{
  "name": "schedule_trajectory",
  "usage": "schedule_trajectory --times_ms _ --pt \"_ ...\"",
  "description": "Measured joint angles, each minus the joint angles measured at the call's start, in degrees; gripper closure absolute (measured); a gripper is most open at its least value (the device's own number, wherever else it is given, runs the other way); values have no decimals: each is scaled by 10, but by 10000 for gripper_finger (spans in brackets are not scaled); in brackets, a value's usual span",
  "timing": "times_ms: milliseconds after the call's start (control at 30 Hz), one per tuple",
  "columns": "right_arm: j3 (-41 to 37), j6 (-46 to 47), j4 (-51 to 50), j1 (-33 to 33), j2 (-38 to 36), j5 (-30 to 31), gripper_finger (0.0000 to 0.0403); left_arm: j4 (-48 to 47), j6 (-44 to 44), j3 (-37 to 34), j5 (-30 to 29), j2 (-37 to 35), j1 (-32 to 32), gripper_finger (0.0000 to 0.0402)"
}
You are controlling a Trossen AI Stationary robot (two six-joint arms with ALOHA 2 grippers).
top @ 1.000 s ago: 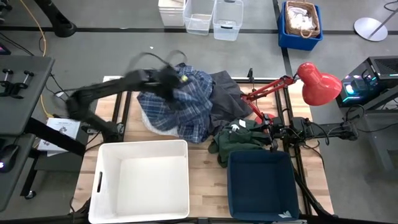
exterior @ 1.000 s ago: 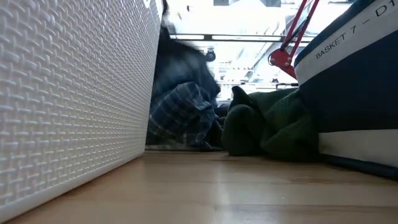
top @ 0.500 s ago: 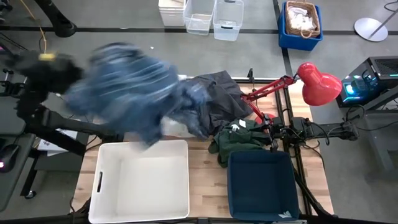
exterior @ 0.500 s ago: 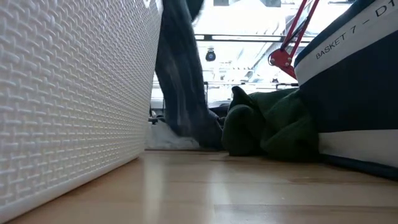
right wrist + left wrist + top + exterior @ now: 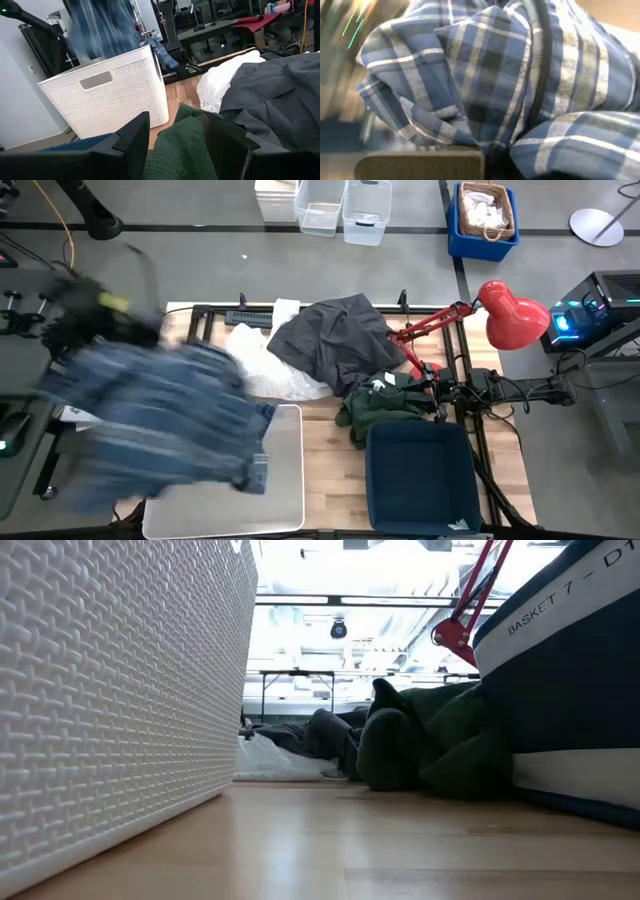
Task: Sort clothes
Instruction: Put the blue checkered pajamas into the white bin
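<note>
Step in hand, by judgement: transfer of one garment to a bin. The plaid shirt [image 5: 150, 425] hangs spread and blurred over the left part of the white basket [image 5: 285, 470], suspended from the left gripper [image 5: 95, 310] at the table's left edge. Whether its jaws are clamped on the cloth I cannot tell; the left wrist view is filled with plaid folds.

Next move, by judgement: centre the shirt over the basket opening and let go, since much of the fabric overhangs the outer rim and may drape outside.

Remaining pile at the table's rear: dark grey garment [image 5: 335, 340], white garment [image 5: 265, 365] beside it, dark green garment [image 5: 380, 408] touching the navy basket [image 5: 420, 480]. The right gripper [image 5: 175, 132] waits over the green garment, jaws apart, holding nothing.

Surface: pale wooden table [image 5: 335, 470]. A red lamp [image 5: 510, 310] stands at the right. Beyond, grey floor with clear tubs [image 5: 345, 205] and a blue crate [image 5: 485, 220].
</note>
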Motion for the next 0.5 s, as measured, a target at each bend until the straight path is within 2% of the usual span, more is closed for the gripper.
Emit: schedule_trajectory --times_ms 100,233,367,500 --pt "0 0 0 0 0 0 224 -155 -82 -1 -28 44 -43 390" --pt "0 0 0 0 0 0 224 -303 -86 -1 -28 106 -108 390" --pt "0 0 0 0 0 0 224 -337 -77 -43 -26 148 -182 390" --pt "0 0 0 0 0 0 224 -308 -104 -117 -27 163 -276 390"
